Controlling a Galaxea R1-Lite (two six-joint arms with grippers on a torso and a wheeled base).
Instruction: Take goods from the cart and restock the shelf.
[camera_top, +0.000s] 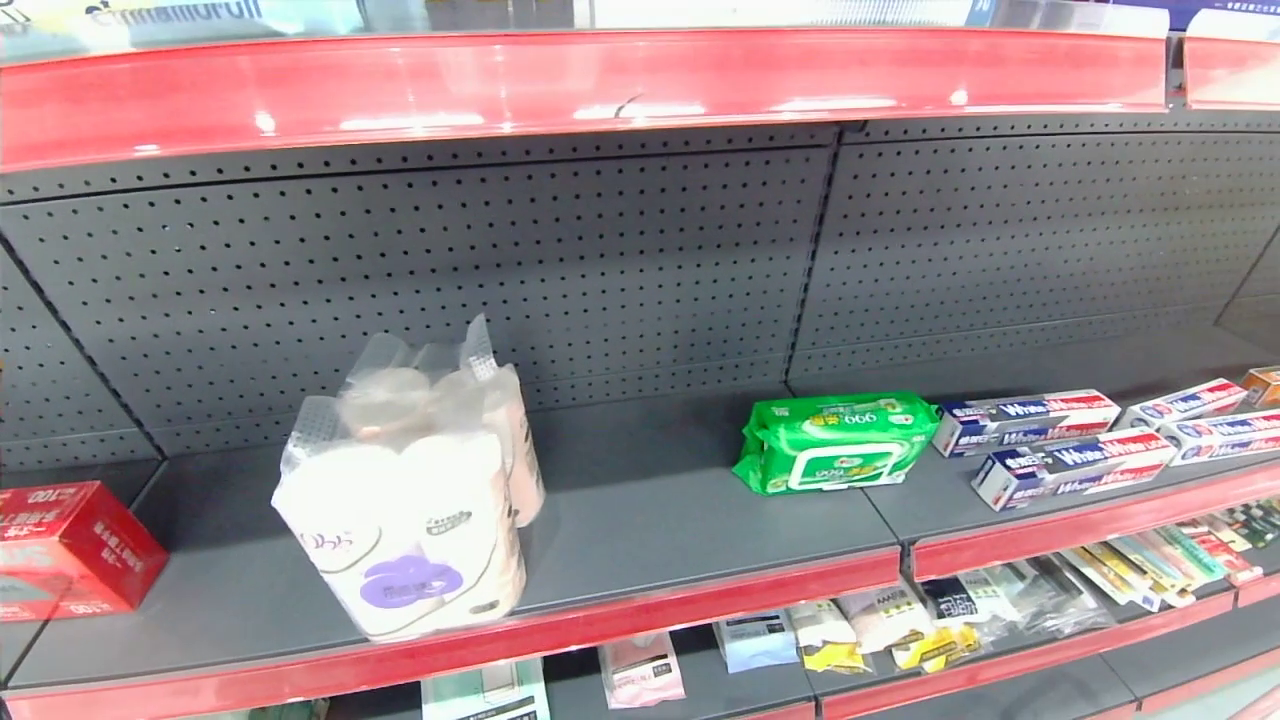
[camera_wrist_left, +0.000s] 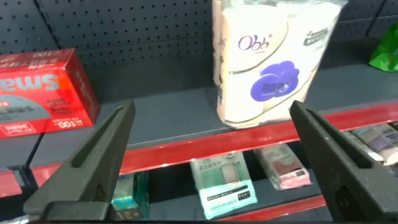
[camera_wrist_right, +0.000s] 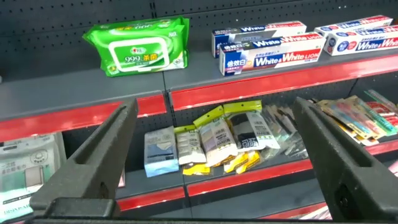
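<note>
While the grey, red-lipped shelf (camera_top: 640, 500) carries a toilet-roll pack (camera_top: 410, 520), a red box (camera_top: 70, 545) lies left of that pack, wipes (camera_top: 835, 440) and toothpaste boxes (camera_top: 1070, 440) right; left gripper (camera_wrist_left: 211, 109) and right gripper (camera_wrist_right: 214, 104) stand spread.

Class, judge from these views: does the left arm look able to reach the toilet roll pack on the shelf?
Probably yes. The left tool is open and faces the toilet roll pack, which stands at the front of the shelf with nothing between them; the red box sits aside.

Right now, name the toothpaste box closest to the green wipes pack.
The back-left toothpaste box, its end almost touching the wipes pack; the others sit farther off.
</note>
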